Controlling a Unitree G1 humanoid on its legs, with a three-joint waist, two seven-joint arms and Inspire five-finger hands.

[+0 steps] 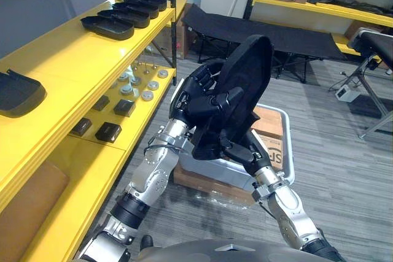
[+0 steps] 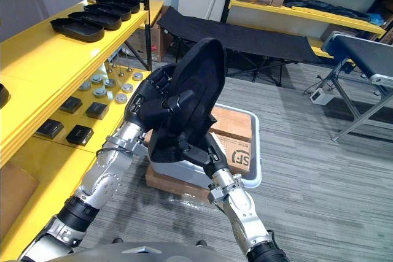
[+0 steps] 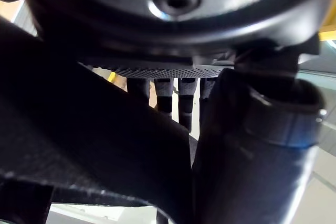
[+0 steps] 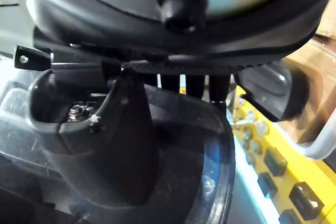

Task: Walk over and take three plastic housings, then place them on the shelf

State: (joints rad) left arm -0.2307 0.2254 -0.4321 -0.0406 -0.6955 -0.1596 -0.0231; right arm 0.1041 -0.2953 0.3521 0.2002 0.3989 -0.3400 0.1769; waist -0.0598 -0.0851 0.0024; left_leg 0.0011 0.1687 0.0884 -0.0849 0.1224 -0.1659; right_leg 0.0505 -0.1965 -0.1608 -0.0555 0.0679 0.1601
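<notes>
A black plastic housing (image 1: 247,69) stands upright in front of me, held between both hands. My left hand (image 1: 198,97) is curled round its left edge, and my right hand (image 1: 238,146) grips its lower end from below. The left wrist view shows the housing (image 3: 94,145) close against the palm, and the right wrist view shows its dark shell (image 4: 184,150) past the thumb (image 4: 105,135). To my left runs the yellow shelf (image 1: 67,53). Several more black housings (image 1: 107,26) lie in a row at its far end, and one housing (image 1: 18,93) lies near me.
On the floor below my hands sits a white crate (image 1: 288,151) with cardboard boxes in it. The lower shelf holds small black boxes (image 1: 108,131) and round metal parts (image 1: 137,84). A black cot (image 1: 276,32) stands behind, and a padded bench (image 1: 373,42) at the right.
</notes>
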